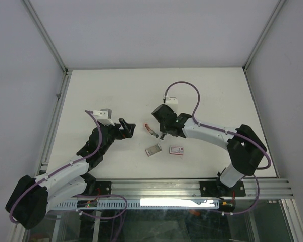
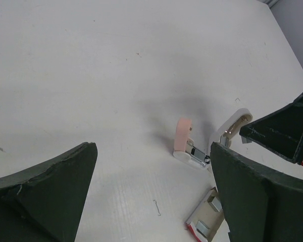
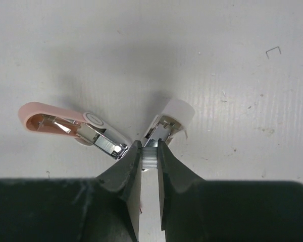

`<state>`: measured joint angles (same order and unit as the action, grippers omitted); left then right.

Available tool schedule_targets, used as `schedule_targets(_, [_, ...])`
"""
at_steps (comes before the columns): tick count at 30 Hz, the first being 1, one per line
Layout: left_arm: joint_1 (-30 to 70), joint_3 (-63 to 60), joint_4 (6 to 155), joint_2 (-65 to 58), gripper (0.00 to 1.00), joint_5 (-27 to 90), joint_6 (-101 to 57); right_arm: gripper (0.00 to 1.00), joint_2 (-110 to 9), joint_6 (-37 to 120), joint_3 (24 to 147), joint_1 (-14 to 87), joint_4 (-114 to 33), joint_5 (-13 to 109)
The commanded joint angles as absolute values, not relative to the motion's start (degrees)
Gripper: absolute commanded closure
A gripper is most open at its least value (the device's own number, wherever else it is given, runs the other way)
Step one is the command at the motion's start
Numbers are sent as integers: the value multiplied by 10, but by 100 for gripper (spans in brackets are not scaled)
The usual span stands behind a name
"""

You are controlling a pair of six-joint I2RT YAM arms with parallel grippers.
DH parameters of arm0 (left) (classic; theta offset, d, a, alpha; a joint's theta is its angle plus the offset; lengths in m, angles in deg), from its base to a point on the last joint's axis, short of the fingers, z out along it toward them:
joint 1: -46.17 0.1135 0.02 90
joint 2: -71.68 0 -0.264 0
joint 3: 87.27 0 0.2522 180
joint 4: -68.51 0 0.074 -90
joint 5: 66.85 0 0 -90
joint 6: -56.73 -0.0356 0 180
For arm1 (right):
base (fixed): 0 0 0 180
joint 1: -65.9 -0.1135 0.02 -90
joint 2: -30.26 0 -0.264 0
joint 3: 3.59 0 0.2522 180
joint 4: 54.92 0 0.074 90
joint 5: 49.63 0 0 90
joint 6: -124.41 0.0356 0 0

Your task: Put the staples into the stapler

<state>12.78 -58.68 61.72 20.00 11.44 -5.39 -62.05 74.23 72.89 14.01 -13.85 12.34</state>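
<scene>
Stapler (image 3: 55,118) lies near the middle of the bench (image 1: 106,91), hinged open into a V. Pink half points one way, white half the other, with bare metal showing inside each.

Right fingers (image 3: 125,174) are pressed onto a short strip of staples (image 3: 149,157), pinching it by its two sides. The strip is held in the air, clear of the metal channel in the white half.

Tray (image 2: 198,214), shallow and open, lies on the bench between the stapler and the arm bases, apart from the stapler. Contents: silvery staple strips, at least two showing in the left wrist view. Part of the tray is hidden there by the left finger and the picture edge, so the count is uncertain.

Box (image 1: 177,150), white with its red label facing up, lies flat just beside the tray on the right arm's side, not touching it. Cannot tell whether anything is inside.

Left fingers (image 2: 55,194) are spread wide and hold nothing. They hover over the bench to the left of the stapler, clear of it and pointed toward it.

One loose staple (image 3: 272,50) lies on the bench, apart from the stapler
</scene>
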Motion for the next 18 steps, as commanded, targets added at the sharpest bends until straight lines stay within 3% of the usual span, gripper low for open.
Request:
schedule_targets(1, [127,-586,581,206,1,154,-74,90,-573,724,714,156,-177,115])
schedule_targets(5, [113,-573,549,183,2,201,-102,90,-531,700,693,171,-186,130])
schedule_targets(10, [25,-499,548,125,1,183,-152,89,-480,676,665,195,-186,136])
schedule_targets(18, [-31,-311,592,-87,1,163,-160,89,-404,647,586,278,-223,178])
